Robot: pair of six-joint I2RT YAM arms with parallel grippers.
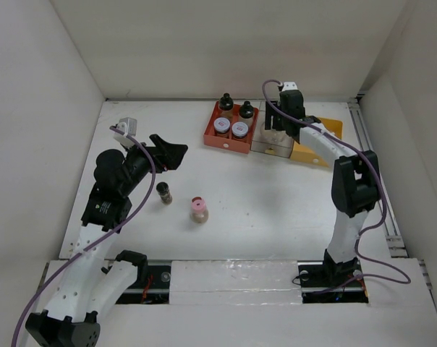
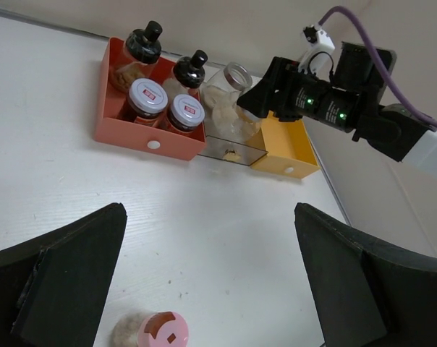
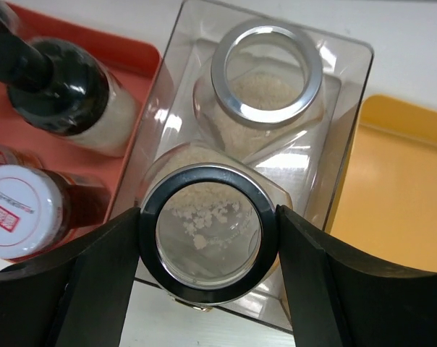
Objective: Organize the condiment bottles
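Right arm [image 1: 349,188]: stretched to the far side of the desk [image 1: 276,195], wrist tipped down over the clear tray [image 3: 349,65]. Right pincer [image 3: 208,217] grasps the black-rimmed jar [image 3: 204,249] by its rim, inside that tray and just in front of the silver-rimmed jar [image 3: 267,69].

Left arm [image 1: 117,181]: folded at the left. Left pincer [image 1: 171,153] released, jaws wide, above the desk.

Shaker [image 1: 163,192] and pink-capped bottle [image 1: 198,209] stand upright on the desk nearby.

Red tray [image 1: 217,139] holds the black-capped bottles [image 1: 225,102] [image 1: 246,108] and grey-lidded jars [image 1: 221,125] [image 1: 239,129].
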